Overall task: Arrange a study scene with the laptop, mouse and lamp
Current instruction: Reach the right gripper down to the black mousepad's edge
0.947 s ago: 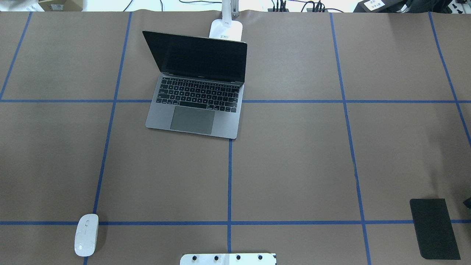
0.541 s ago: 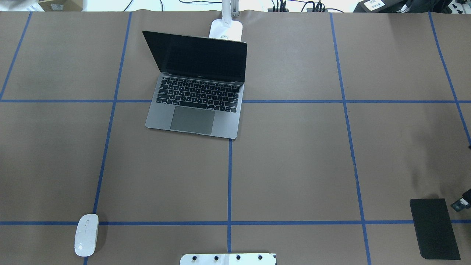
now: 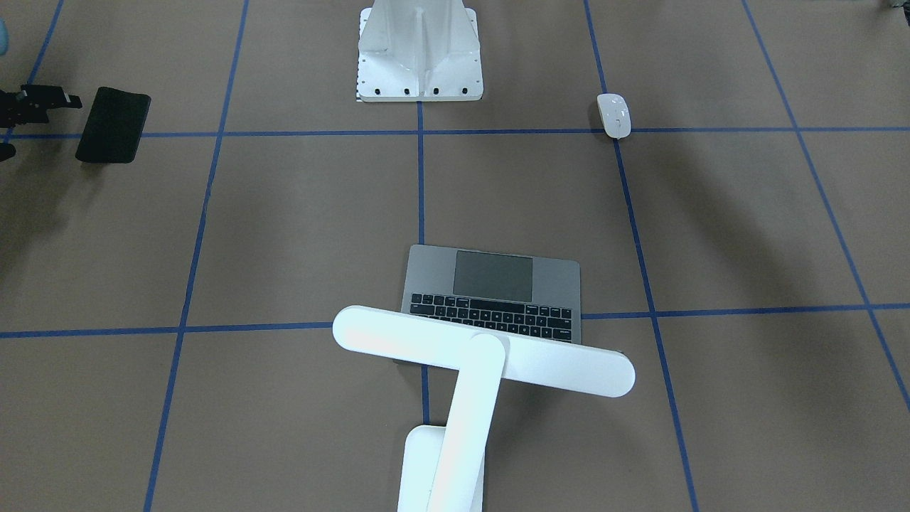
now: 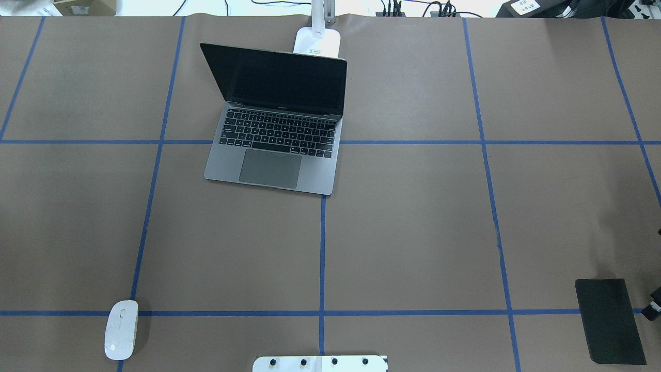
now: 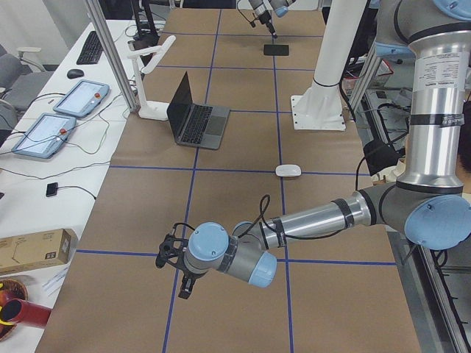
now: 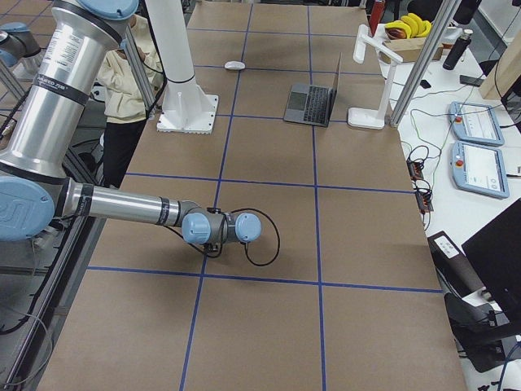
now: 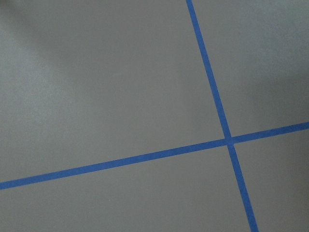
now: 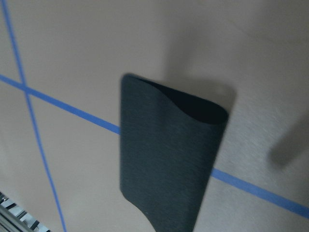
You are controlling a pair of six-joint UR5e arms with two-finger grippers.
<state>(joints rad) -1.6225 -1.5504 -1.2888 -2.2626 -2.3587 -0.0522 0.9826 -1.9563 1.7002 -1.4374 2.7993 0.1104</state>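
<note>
The laptop [image 4: 276,139] stands open at the table's far middle, screen dark; it also shows in the front view [image 3: 498,291]. The lamp [image 3: 483,352] stands behind it, its base [image 4: 317,41] at the far edge and its bar head over the laptop's lid. The mouse [image 4: 122,329] lies near the front left, and shows small in the front view [image 3: 613,115]. My right gripper [image 4: 651,306] is at the right edge beside a black mouse pad [image 4: 609,320], cut off by the frame; it is open. My left gripper [image 5: 176,268] hovers over bare table, far from the mouse; it is open.
The white bolted pedestal [image 3: 419,53] stands at the robot's side of the table, in the middle. Blue tape lines grid the brown table cover. The right wrist view shows the mouse pad [image 8: 169,159] with one end curled up. Tablets and cables lie beyond the far edge.
My right gripper has shifted at the right edge, toward the table's near side beside the mouse pad. Laptop, mouse and lamp have not moved.
</note>
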